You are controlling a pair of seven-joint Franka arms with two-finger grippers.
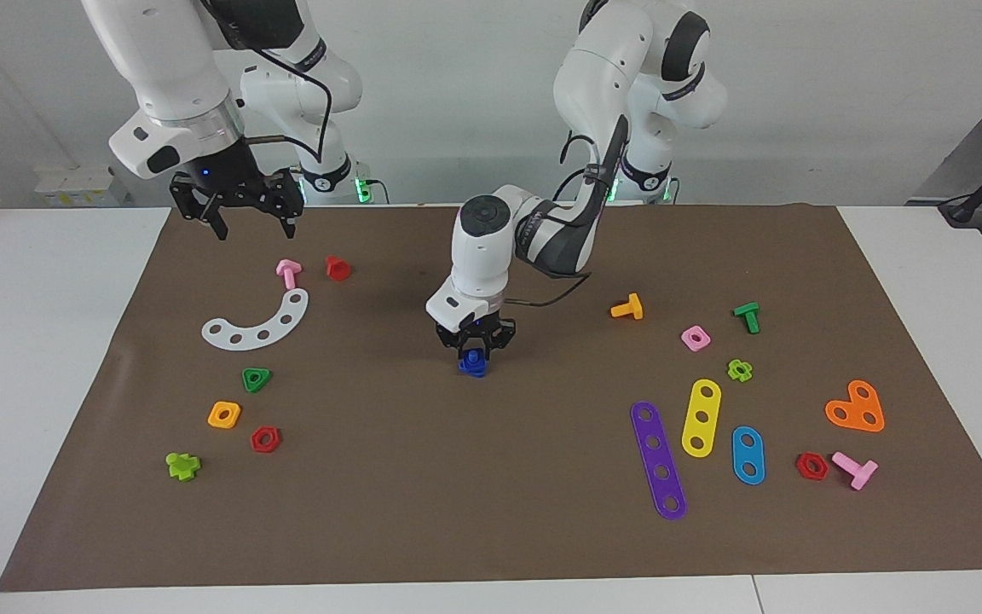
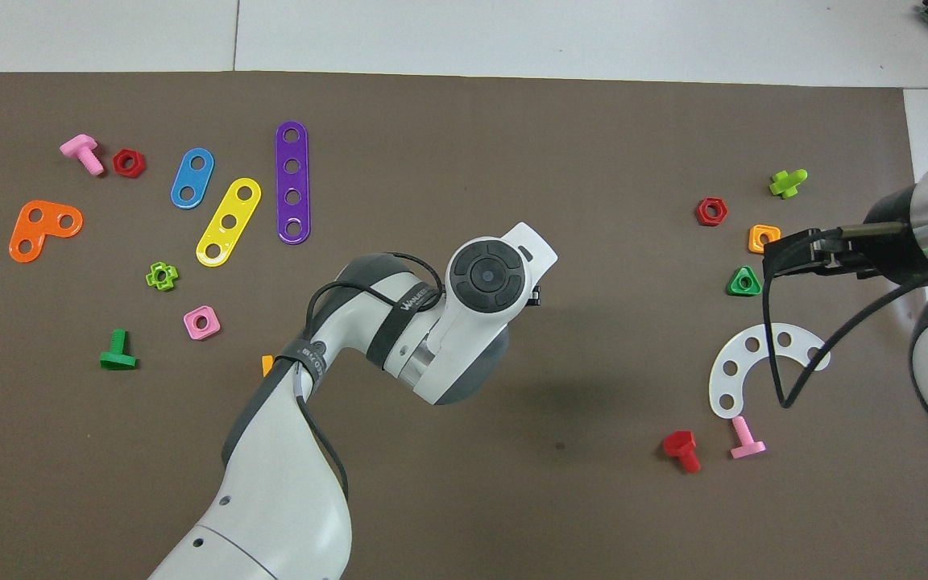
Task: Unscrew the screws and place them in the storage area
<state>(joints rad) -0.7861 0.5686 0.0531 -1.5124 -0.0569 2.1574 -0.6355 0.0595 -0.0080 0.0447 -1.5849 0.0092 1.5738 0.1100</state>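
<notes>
The dark-blue screw sits in the middle of the brown mat, low at the mat's surface. My left gripper comes straight down onto it and is shut on its top. In the overhead view the left arm's wrist hides both the gripper and the screw. My right gripper hangs open and empty above the mat's edge at the right arm's end, over the spot beside the green triangle nut. In the overhead view the right gripper covers part of the orange square nut.
A white arc plate, a red screw and several coloured nuts lie at the right arm's end. Purple, yellow and blue strips, an orange plate, screws and nuts lie at the left arm's end.
</notes>
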